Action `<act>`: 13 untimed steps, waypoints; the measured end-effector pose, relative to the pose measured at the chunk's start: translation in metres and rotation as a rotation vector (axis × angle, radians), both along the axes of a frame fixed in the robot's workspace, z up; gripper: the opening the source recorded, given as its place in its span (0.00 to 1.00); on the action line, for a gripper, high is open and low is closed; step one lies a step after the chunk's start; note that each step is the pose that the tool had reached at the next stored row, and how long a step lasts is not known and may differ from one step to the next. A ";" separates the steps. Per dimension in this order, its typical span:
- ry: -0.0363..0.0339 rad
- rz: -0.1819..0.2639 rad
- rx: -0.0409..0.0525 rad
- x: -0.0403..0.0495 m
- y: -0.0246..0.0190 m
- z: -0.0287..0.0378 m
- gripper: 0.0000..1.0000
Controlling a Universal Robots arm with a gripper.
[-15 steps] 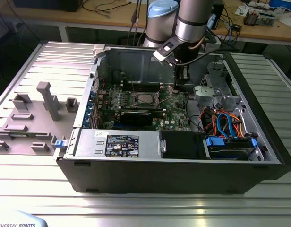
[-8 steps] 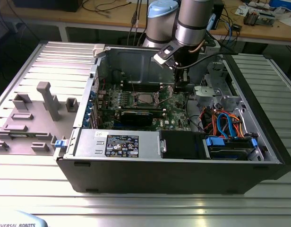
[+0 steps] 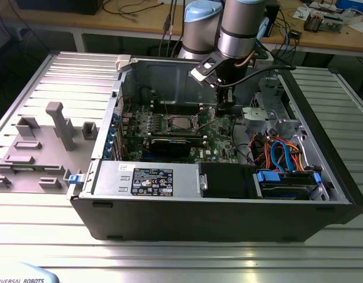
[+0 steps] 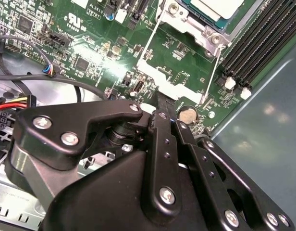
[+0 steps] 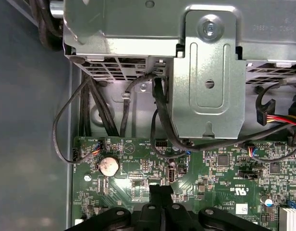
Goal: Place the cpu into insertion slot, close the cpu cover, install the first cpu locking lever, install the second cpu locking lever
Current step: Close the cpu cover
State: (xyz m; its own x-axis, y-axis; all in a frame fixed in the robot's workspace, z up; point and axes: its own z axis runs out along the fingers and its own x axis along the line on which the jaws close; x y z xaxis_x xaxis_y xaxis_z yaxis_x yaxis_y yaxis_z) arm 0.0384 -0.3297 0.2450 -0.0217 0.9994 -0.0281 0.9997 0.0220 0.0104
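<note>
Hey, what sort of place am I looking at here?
Probably a robotics lab or test workshop: an open PC case sits on a slotted metal table, a robot arm reaches into it, and a cluttered workbench stands behind.

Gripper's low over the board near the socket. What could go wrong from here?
The gripper hangs low over the motherboard, next to the coin cell: a slight drop may scrape small parts. Black cables loop close by it and might snag. The thin lever rods by the cpu could slip away.
</note>
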 end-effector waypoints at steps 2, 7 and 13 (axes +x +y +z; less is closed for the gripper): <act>0.0000 0.000 0.0000 -0.0006 0.0000 0.0000 0.11; 0.0000 0.000 0.0002 -0.0015 0.0000 0.0000 0.11; 0.0000 0.000 0.0002 -0.0016 0.0000 0.0000 0.11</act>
